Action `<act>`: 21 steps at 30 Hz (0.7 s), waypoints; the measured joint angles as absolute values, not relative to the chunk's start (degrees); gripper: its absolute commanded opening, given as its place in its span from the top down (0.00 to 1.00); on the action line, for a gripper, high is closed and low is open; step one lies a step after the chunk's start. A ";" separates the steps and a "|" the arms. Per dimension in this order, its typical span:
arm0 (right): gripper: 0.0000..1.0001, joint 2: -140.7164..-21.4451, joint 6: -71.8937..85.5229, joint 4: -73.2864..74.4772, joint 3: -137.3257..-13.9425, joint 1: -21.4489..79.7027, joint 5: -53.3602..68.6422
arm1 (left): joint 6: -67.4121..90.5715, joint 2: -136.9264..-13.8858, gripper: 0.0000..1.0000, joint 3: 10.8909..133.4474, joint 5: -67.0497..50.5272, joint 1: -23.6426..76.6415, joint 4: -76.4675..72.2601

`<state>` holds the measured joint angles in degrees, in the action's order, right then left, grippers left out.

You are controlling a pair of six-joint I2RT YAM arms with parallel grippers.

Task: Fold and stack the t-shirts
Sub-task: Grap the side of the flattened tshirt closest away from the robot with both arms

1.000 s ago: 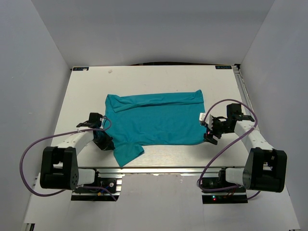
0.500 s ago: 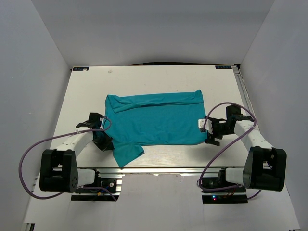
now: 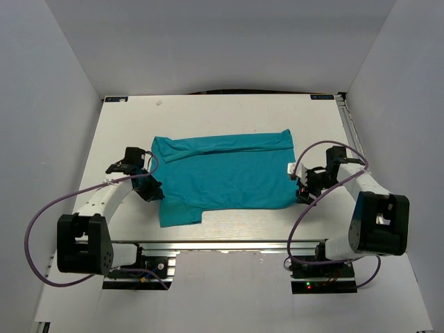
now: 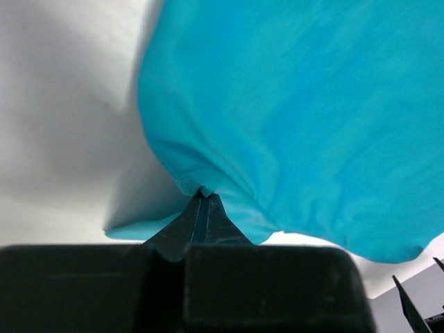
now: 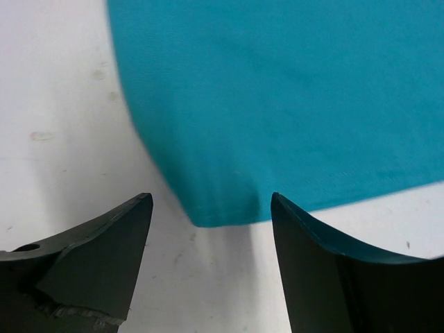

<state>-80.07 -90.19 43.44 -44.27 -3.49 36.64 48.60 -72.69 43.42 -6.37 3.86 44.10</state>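
One plain teal short-sleeved cloth t-shirt (image 3: pixel 222 173) is lying spread across the white bench (image 3: pixel 208 111); the next fold seems to be starting. The left gripper (image 3: pixel 149 189) is pinching the shirt's left edge, jaws closed on bunched fabric, which the left wrist view is showing. The right gripper (image 3: pixel 303 191) is gaping wide, holding nothing; its wrist view is showing the shirt's near right corner between its jaws. Next, it probably needs closing there.

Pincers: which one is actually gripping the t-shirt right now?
The left pincer: its jaws are shut on a bunched edge of the t-shirt. The right pincer stands open over the shirt's corner, gripping nothing.
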 measured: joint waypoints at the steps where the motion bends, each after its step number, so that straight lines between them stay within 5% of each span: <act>1: 0.25 -81.17 -88.27 43.33 -45.63 -3.99 36.88 | 48.60 -73.32 1.00 44.18 -6.39 3.86 44.01; 21: 0.29 -84.25 -65.98 46.00 -45.71 -9.02 37.76 | 48.97 -75.66 1.00 45.30 -7.46 3.55 41.58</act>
<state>-84.25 -65.98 46.00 -45.71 -9.02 37.76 48.97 -75.66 45.30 -7.46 3.55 41.58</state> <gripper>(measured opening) 0.711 0.018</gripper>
